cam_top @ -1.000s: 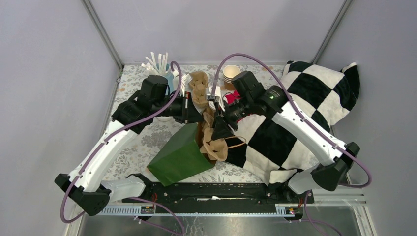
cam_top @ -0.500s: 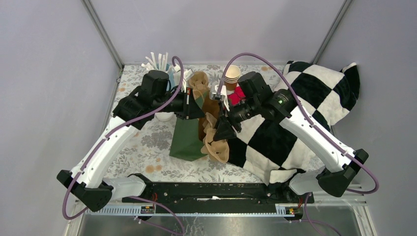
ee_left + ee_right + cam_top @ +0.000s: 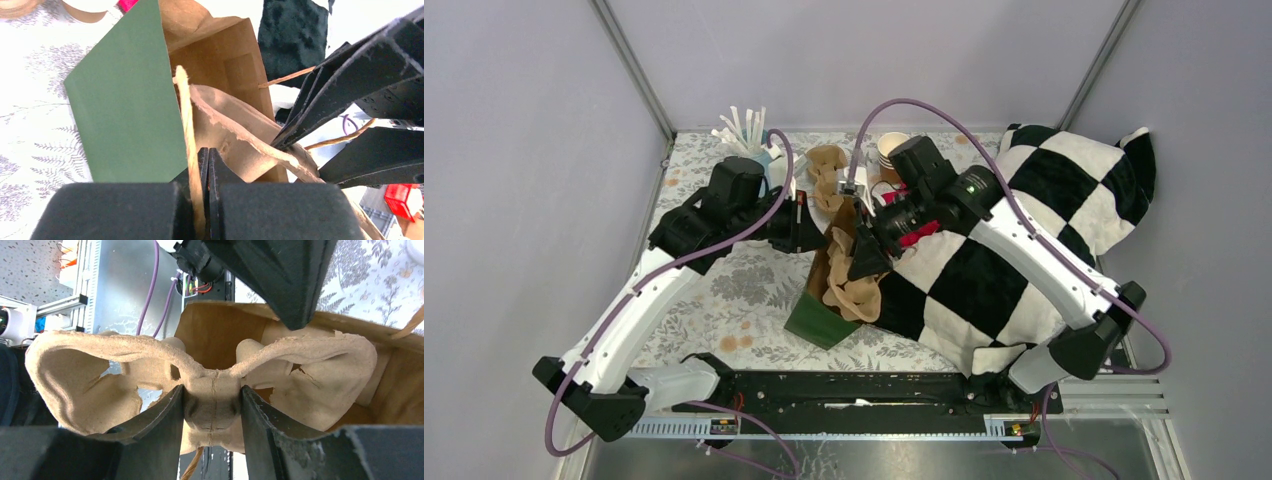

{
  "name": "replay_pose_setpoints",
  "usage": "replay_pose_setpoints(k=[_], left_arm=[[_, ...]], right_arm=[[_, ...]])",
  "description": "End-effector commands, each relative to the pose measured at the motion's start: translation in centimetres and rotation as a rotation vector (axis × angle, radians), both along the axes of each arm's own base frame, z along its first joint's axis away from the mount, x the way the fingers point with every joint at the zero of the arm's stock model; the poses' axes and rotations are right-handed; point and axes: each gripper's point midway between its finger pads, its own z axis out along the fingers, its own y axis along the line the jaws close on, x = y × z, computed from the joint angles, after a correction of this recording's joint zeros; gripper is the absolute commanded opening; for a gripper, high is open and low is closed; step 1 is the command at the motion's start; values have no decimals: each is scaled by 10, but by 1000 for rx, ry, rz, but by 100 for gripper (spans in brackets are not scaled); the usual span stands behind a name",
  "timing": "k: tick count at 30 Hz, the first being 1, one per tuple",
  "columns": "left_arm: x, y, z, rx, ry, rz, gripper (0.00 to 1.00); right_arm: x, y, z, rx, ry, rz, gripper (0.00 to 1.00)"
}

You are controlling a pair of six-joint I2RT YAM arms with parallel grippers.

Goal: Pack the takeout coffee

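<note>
table [image 3: 724, 290]: floral cloth, under both hands.
cushion [image 3: 1089, 175]: black and white checks, on the right hand's side and under its arm.
bag [image 3: 819, 315]: green paper outside, brown inside. It sits below and between the two hands, tilted, with its mouth open toward them.
carrier [image 3: 320, 370]: moulded brown pulp cup holder. Its middle rib sits between the right fingers and a wing spreads to either side. In the right wrist view the wings lie across the bag's mouth; how far in they sit, cannot tell.
right gripper [image 3: 212, 395]: jaws partway apart, clamped on the carrier's rib, just over the bag's mouth.
left gripper [image 3: 206, 155]: pinched tight on the bag's handle at the rim, opposite the right gripper and near it.
cup stack [image 3: 892, 150]: lidless paper cups, beyond the right gripper at the far edge.
handle [image 3: 186, 115]: twisted paper cord running up from between the left fingers along the bag's green panel.
coffee: cannot tell where it is; no view shows a lidded cup clearly.
</note>
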Motion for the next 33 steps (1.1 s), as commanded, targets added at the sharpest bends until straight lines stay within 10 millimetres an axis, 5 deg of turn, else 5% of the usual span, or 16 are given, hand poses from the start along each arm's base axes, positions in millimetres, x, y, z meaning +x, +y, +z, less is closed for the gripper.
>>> replay_pose_setpoints(k=[1, 8, 18, 33], left_arm=[[4, 11, 12, 19, -94, 35, 0], [1, 10, 10, 28, -102, -1, 0], [0, 10, 9, 34, -115, -24, 0], [3, 6, 6, 57, -117, -58, 0]], right_arm=[[8, 4, 6, -7, -11, 58, 43], [28, 14, 9, -13, -47, 81, 45], [56, 9, -21, -135, -172, 81, 45], [93, 7, -38, -249, -283, 0, 41]])
